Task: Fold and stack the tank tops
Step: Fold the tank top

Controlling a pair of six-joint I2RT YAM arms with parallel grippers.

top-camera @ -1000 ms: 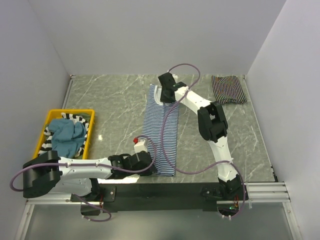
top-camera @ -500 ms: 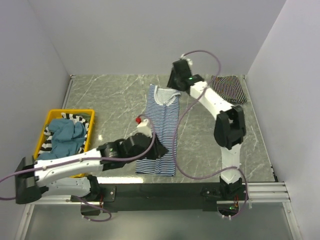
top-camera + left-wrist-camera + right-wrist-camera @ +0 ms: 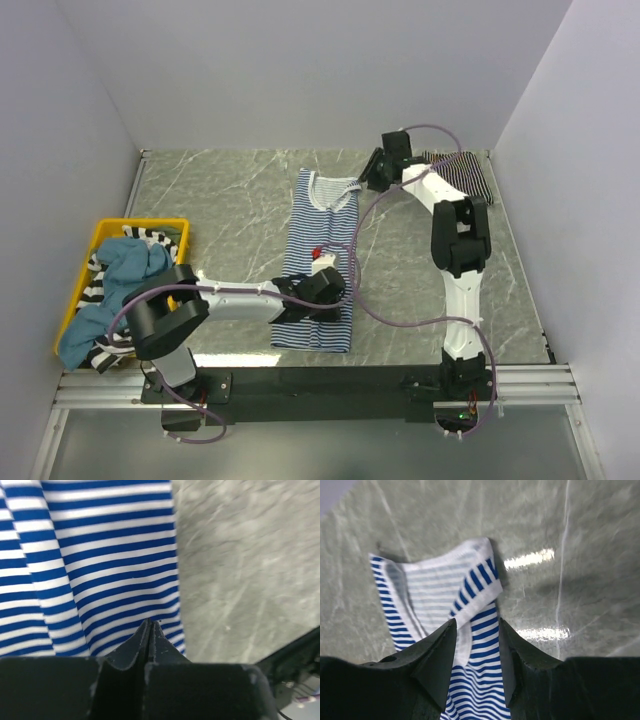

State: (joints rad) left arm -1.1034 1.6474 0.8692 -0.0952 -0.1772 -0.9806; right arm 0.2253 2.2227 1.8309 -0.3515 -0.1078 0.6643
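Blue-and-white tank top (image 3: 322,232) lies flat in the middle of the marble table (image 3: 220,200), long axis running away from the arm bases. It looks narrow, as if already folded lengthwise.

Left gripper (image 3: 150,626) sits low over the hem end, near the right edge. Its fingers are pressed fully together with the tips at the cloth. Cannot tell if a thin layer is pinched.

Right gripper (image 3: 476,626) is at the far end, jaws roughly half apart, hovering just off the white-trimmed shoulder strap with nothing clamped.

Judgement: 1 arm at each end suits a hem-to-neck fold.

1 folded black-and-white tank top (image 3: 481,182) lies far right, likely the stack's base. Yellow basket (image 3: 140,224), left, holds more garments.
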